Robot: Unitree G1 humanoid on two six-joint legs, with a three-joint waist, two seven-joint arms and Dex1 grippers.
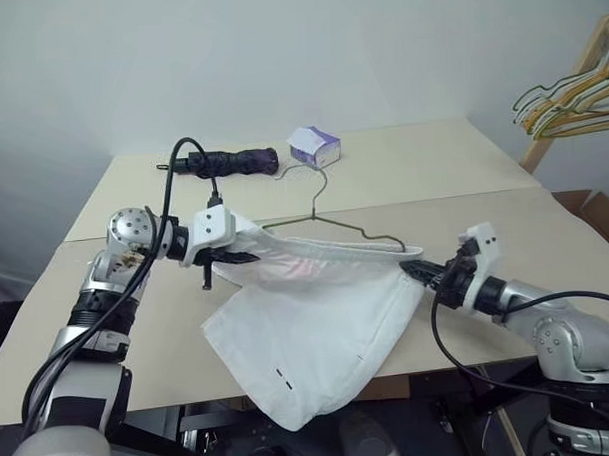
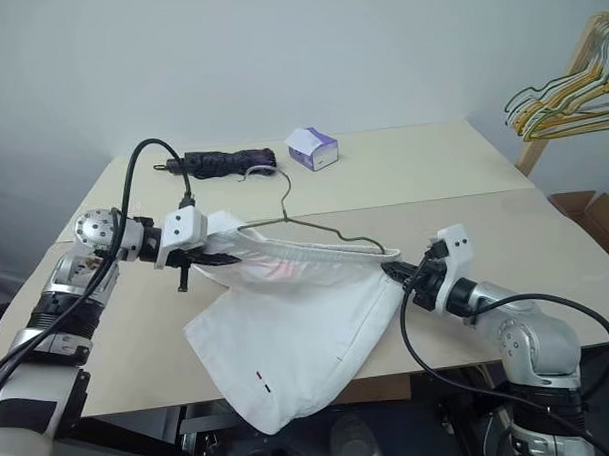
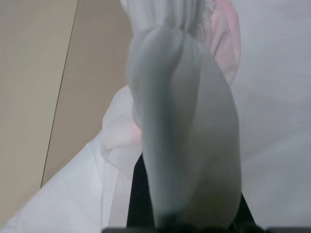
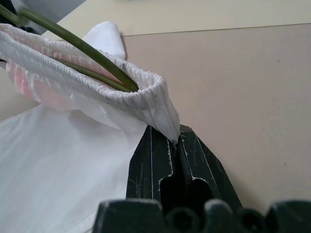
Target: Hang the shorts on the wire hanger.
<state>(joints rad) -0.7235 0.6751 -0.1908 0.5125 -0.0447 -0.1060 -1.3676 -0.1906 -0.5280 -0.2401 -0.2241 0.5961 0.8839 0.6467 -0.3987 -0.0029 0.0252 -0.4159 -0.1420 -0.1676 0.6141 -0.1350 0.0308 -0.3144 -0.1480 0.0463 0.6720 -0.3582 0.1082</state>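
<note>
The white soft-fabric shorts (image 1: 313, 333) w/ a ribbed, gathered elastic waistband hung stretched between both grippers, above the near edge of the pale beige matte surface (image 1: 453, 173); the legs drooped past that edge, small dark marks near one hem. The thin dark olive-grey wire hanger (image 1: 336, 225), triangular w/ a hook, sat w/ its lower frame inside the waistband opening, hook end pointing toward the far side of the surface. The left gripper (image 1: 237, 256) had its jaws pressed together, pinching one end of the waistband, cloth bunched over them in the left wrist view. The right gripper (image 4: 177, 145), black scuffed plastic, jaws shut on the opposite waistband corner. Farther back lay a dark folded umbrella (image 1: 227, 162) and, just beside it, a small white-and-purple box (image 1: 314, 146). A seam split the surface into two panels. Plain grey-white wall behind; at far right a wooden rack (image 1: 570, 89) w/ yellow and green hangers (image 1: 570, 104).
</note>
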